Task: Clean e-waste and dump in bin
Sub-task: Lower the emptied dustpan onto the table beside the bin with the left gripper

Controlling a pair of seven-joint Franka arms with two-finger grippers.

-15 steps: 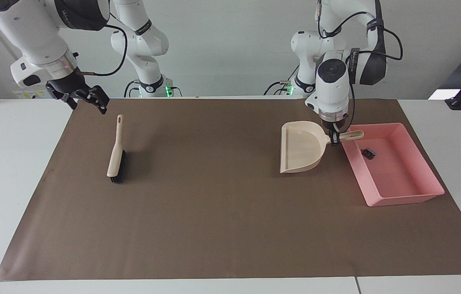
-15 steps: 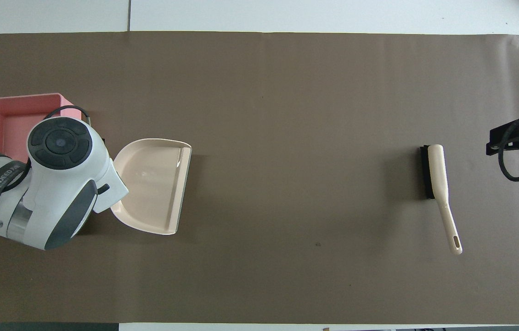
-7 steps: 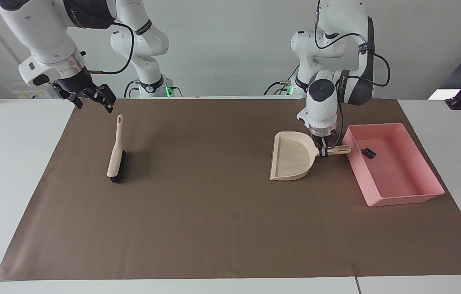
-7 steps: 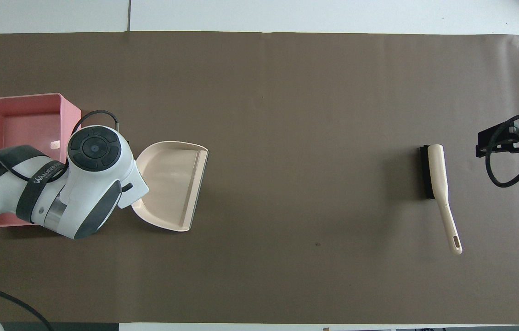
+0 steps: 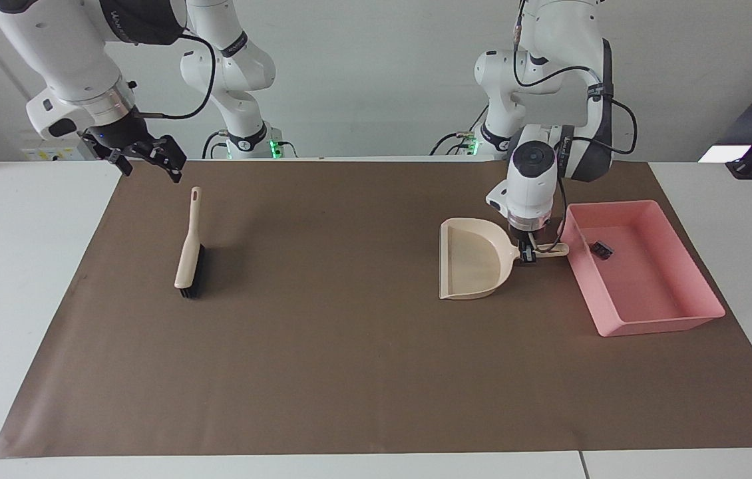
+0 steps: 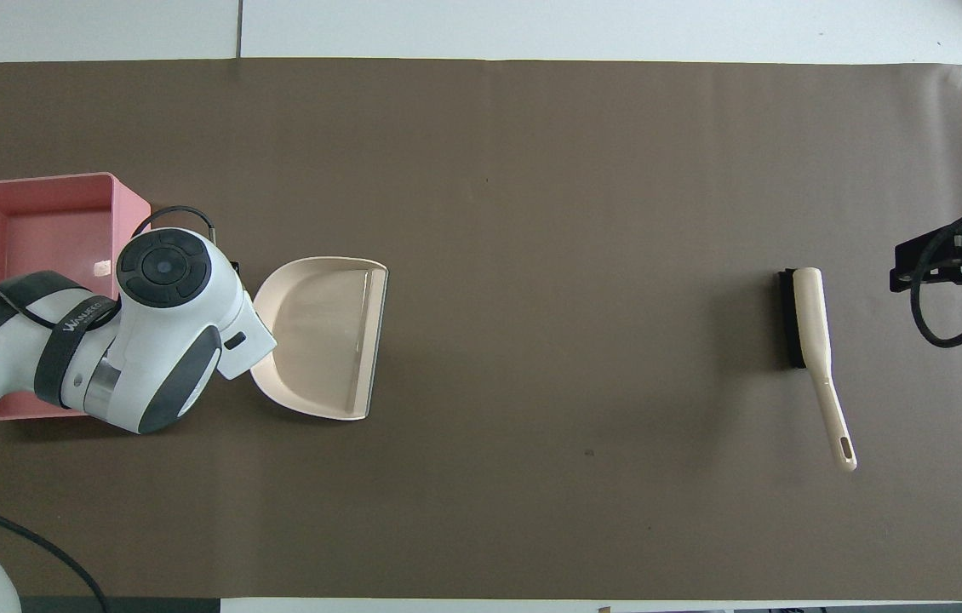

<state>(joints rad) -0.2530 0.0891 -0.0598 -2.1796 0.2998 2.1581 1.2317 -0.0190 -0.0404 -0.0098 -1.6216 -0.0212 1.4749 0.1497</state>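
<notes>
Mat (image 5: 349, 372) covers the worktop (image 5: 16, 279). Bin (image 5: 655, 324) sits twd left arm's end, w/ small e-waste block (image 5: 601, 250) inside. Dustpan (image 5: 472, 259) just beside bin, handle twd it. Brush (image 5: 188, 253) lies well apart, twd right arm's end.

Left end effector (image 5: 528, 255) low, fingers clamped; right end effector (image 5: 150, 159) raised, fingers spread.

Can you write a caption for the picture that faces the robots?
Left hand holds the dustpan beside the pink bin; right hand waits above the brush.
</notes>
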